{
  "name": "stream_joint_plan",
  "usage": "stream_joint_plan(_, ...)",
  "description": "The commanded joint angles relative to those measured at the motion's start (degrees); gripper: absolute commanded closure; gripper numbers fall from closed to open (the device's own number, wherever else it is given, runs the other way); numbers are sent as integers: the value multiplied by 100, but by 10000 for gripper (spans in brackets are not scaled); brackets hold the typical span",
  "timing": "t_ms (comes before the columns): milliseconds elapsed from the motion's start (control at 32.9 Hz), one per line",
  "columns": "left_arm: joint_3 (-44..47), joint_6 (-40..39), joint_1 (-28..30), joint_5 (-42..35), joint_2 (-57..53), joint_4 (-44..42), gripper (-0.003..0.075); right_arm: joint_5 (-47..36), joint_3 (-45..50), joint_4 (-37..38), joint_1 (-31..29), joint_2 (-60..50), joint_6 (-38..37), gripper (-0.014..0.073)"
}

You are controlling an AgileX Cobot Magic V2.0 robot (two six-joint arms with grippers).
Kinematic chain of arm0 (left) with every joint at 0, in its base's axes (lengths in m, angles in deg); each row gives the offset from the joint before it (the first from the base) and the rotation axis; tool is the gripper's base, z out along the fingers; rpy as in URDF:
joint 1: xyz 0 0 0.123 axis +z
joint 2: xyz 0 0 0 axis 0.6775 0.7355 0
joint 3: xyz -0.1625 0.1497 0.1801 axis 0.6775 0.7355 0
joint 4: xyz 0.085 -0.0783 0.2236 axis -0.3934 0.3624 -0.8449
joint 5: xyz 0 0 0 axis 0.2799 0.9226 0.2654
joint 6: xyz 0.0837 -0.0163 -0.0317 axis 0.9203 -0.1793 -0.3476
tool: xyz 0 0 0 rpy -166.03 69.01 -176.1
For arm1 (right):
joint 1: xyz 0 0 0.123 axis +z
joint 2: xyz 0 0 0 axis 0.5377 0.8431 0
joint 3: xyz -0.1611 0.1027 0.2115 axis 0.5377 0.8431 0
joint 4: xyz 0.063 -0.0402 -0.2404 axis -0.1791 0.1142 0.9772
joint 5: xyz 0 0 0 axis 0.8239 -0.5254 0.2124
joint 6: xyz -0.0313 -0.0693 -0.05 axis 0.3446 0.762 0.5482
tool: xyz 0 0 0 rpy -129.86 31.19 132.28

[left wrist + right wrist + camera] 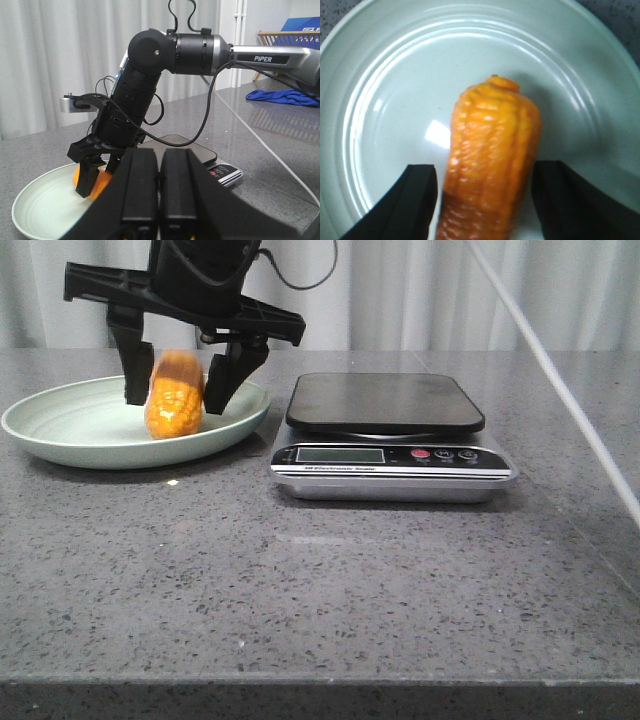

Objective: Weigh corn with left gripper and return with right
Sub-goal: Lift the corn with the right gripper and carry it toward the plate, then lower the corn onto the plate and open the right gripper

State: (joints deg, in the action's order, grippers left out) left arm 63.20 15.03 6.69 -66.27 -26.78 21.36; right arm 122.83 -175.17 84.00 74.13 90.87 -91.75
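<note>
the left gripper is clenched on nothing, its fingers pressed flat together, with the plate just ahead of it. the corn stands tilted on that plate, between the spread fingers of the right gripper, which is released with a small gap either side. the scale lies bare off to that gripper's side. the cob looks light, stiff and bumpy, likely to roll; take it across its thick middle.
</note>
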Motion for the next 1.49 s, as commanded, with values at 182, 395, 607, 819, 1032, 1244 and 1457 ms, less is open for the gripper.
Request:
stream_joint_plan(182,-141,-4,-52,-404,58,-5,594,86,-667,12,-131,-427,67,50)
stream_joint_plan(395,-141,-4,-52,-404,58,-5,594,393,-1100,477,-253,-628,89,50)
stream_joint_plan(607,-141,-4,-52,-391,58,-5,594,840,-1100,924,-529,-981,463,50)
stream_joint_plan(819,-141,-4,-52,-391,58,-5,594,1005,-716,671,-1114,-1586,1024,50)
stream_joint_plan(1032,-141,-4,-52,-391,58,-5,594,822,467,430,-1778,-2480,1577,50)
stream_joint_plan(1244,-141,-4,-52,-198,58,-5,594,-361,2548,198,-2155,-3765,2018,52)
stream_joint_plan(1457,-141,-4,-52,-193,58,-5,594,-2473,5305,210,-2322,-5646,2080,54)
